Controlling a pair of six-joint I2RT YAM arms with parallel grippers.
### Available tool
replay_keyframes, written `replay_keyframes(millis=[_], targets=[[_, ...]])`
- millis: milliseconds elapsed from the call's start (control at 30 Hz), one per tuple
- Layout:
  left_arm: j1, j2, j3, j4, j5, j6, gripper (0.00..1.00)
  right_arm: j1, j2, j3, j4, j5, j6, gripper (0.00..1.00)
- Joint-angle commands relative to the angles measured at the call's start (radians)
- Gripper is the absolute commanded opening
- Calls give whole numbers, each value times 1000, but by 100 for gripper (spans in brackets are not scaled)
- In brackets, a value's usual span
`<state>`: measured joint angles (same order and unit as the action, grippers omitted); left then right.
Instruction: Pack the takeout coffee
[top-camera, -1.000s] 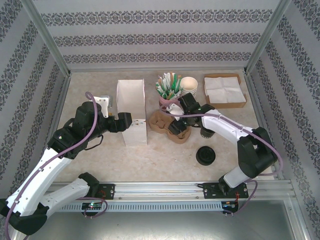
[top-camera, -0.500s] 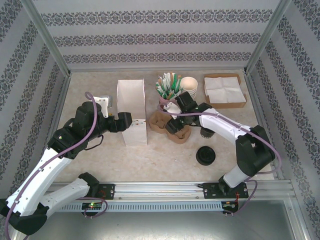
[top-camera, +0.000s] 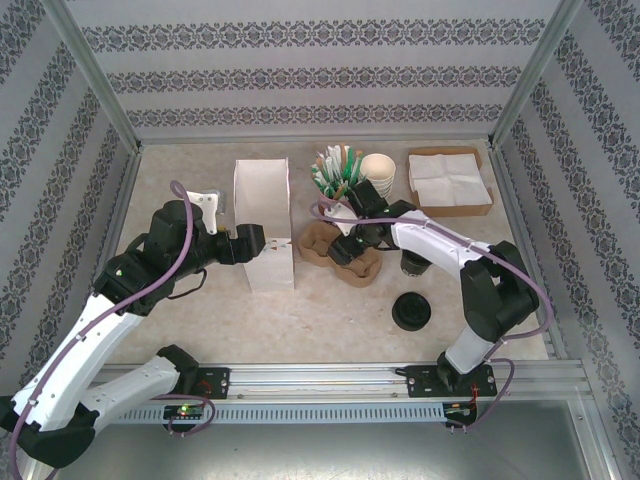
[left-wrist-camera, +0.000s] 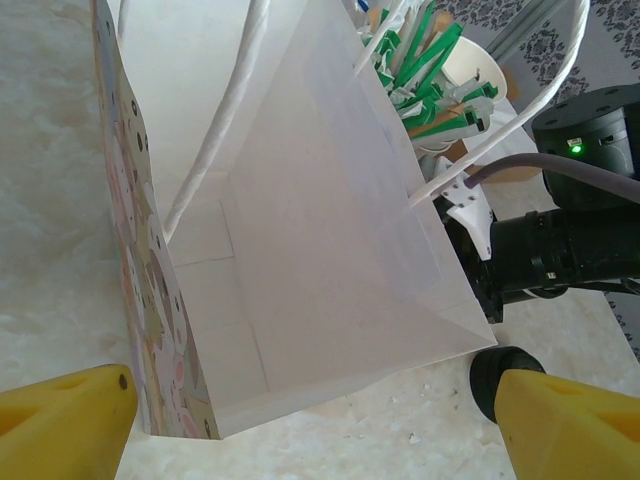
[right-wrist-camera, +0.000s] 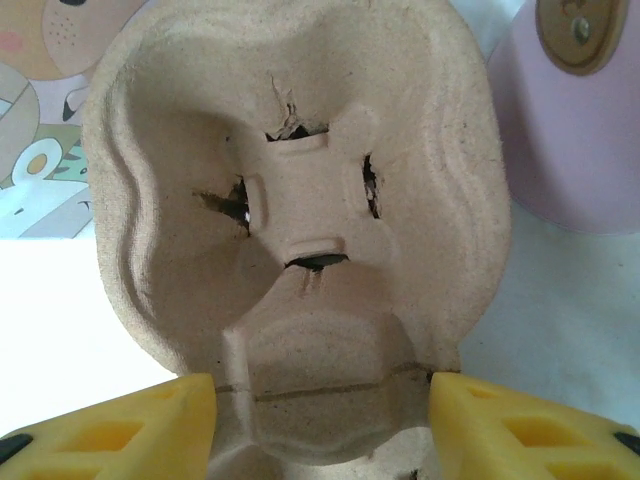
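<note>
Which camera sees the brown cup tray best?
The right wrist view: the cup tray is close up, one cup well clear, straddled by the right gripper. The top view shows it small, partly under that gripper.

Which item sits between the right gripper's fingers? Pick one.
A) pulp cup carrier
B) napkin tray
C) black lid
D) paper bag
A: in the right wrist view, the pulp cup carrier fills the gap between the yellow fingers of the right gripper.

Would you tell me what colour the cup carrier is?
The carrier is plain tan, clearest in the right wrist view.
</note>
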<state>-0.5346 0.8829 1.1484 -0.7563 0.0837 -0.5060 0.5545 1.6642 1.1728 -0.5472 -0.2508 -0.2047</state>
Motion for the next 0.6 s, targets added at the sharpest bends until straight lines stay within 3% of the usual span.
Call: replay_keyframes(millis=[0, 567], targets=[[10, -1, 35, -34, 15, -20, 93, 13, 20, 24, -36, -12, 3, 58], [9, -4, 31, -35, 7, -35, 93, 56, -1, -16, 0, 71, -69, 55]])
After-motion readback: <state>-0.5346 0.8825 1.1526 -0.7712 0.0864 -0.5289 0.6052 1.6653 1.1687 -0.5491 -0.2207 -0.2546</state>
